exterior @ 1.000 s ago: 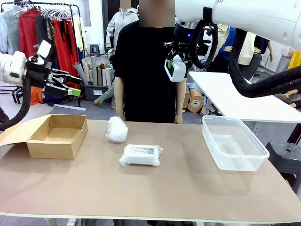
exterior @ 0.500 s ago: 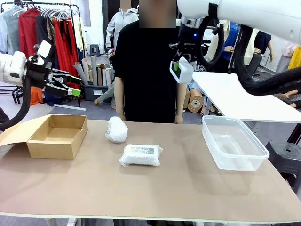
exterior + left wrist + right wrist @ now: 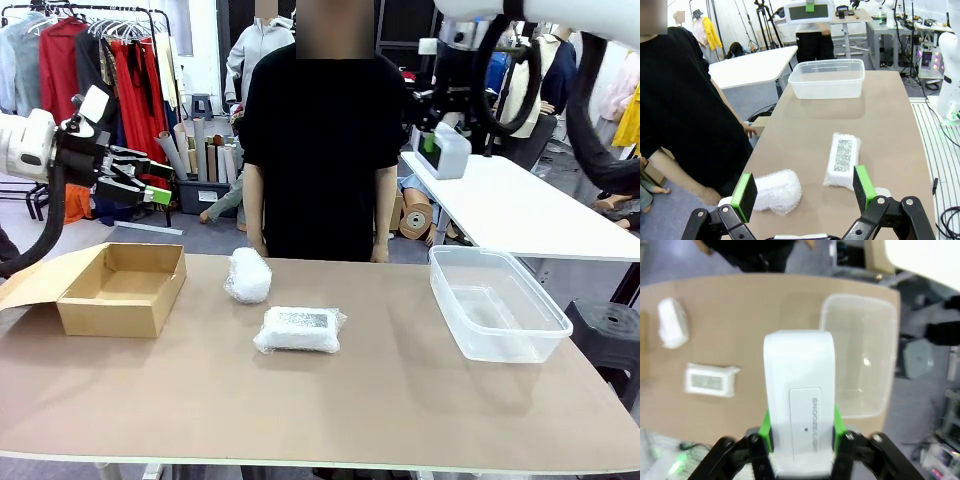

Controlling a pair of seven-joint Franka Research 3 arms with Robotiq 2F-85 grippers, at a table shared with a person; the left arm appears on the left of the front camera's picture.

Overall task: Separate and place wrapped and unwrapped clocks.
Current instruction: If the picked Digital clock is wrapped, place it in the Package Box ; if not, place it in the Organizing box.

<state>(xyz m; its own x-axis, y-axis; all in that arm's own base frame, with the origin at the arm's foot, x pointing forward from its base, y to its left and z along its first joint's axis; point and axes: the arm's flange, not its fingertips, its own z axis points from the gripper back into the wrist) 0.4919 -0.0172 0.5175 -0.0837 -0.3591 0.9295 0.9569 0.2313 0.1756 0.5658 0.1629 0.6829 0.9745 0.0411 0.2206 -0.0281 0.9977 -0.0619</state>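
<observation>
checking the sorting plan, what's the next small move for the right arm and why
Probably lower the right gripper toward the tub: it is shut on the bare clock, high above the table, and the tub below it looks empty. Both wrapped bundles lie on the table, untouched.

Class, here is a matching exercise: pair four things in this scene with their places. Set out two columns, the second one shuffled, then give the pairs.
Things
1 bare clock
2 rounded bundle
3 flat bundle
4 tub

Places
A right end of the table
B held up in the right gripper
C on the table, closest to the person
D on the table, label up

Pairs: 1-B; 2-C; 3-D; 4-A
</observation>
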